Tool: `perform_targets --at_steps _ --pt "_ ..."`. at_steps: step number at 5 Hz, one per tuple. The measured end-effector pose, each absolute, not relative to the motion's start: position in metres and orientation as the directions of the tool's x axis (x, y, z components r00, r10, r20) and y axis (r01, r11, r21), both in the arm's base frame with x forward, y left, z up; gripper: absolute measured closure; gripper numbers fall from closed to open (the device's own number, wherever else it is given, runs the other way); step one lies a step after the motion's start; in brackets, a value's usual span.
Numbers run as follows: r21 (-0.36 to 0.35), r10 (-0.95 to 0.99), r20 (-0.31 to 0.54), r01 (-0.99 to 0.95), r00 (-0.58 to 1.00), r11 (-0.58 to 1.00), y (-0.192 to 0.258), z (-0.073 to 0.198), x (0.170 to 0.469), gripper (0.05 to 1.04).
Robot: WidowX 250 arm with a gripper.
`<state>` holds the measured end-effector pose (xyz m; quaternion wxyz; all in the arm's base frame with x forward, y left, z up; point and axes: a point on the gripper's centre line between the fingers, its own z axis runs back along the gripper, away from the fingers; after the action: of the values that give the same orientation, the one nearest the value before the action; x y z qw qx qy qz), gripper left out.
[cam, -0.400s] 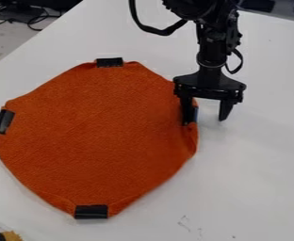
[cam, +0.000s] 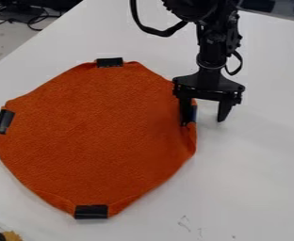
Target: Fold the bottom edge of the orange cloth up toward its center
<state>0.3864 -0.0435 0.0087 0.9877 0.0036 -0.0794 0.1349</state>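
The orange cloth (cam: 99,136) is laid nearly flat on the left part of the table (cam: 257,174), with dark patches at its far (cam: 109,62), left (cam: 3,121) and near (cam: 91,212) edges. The pincer (cam: 203,121) is placed at the right edge of the cloth, widely open, and nothing appears to be gripped. One finger is seen over or against the right patch (cam: 194,114), the other beyond the cloth; whether the fabric is pressed cannot be told. If the pincer were closed too high, the edge could be missed; if it were pushed sideways, the cloth could be wrinkled or dragged.
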Motion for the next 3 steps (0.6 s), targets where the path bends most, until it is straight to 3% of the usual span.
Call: perform_targets --at_steps 2,3 --pt "0.048 0.240 0.188 -0.253 0.952 0.966 -0.034 0.030 0.391 0.084" --pt "0.091 0.235 0.236 -0.262 0.943 0.961 -0.036 0.063 0.391 0.084"
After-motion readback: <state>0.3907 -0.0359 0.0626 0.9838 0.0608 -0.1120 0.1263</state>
